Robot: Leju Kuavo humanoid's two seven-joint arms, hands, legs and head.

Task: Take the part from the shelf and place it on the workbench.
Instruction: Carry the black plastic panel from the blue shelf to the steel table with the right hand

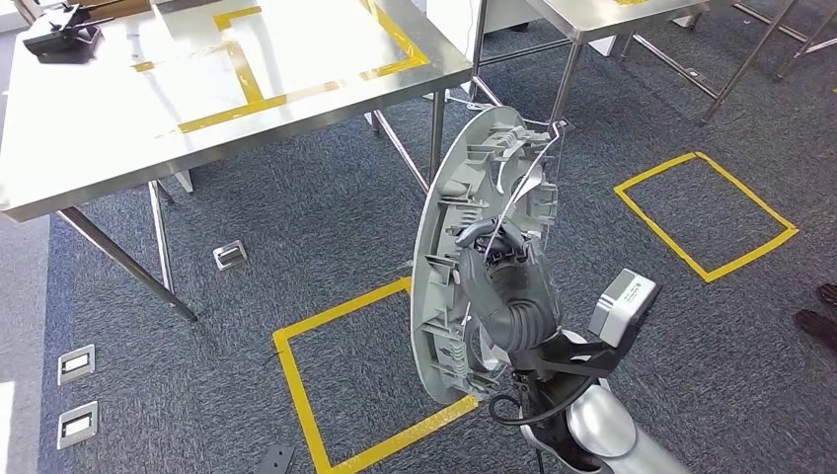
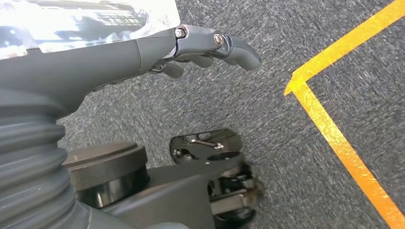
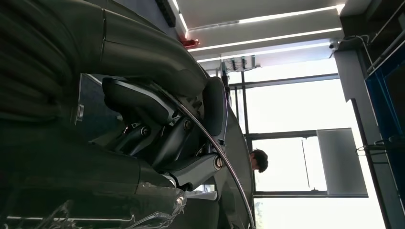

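Blue-grey carpet (image 1: 326,207) covers the floor, marked with squares of yellow tape (image 1: 296,365). In the head view a steel workbench (image 1: 89,148) fills the 10 to 12 o'clock area, with yellow tape lines on its top and a dark object (image 1: 61,30) at its far left corner. 2 small floor sockets (image 1: 76,363) sit at 8 o'clock, and a third plate (image 1: 230,255) lies nearer the bench leg. A second table (image 1: 592,15) shows at 1 o'clock, and another tape square (image 1: 706,212) lies at 3 o'clock.

The left hand (image 2: 200,45) hangs over the carpet in its wrist view, fingers (image 2: 239,47) extended and slightly curved, apart, holding nothing; a tape corner (image 2: 298,83) lies beyond it.

The right arm (image 1: 602,425) rises from 5 o'clock, its ribbed wrist bent upward toward the picture's middle. The right hand (image 1: 503,272) grips the part (image 1: 464,188), a large oval grey plastic panel held nearly upright on edge above the floor, ribbed back toward the camera, just right of the workbench's near corner. The fingers close over a thin wire (image 1: 533,173) and the panel's ribs.

In the right wrist view the fingers (image 3: 191,138) curl tightly against the dark panel, with ceiling lights (image 3: 267,33), bright windows (image 3: 296,109) and a person's head (image 3: 259,160) behind.
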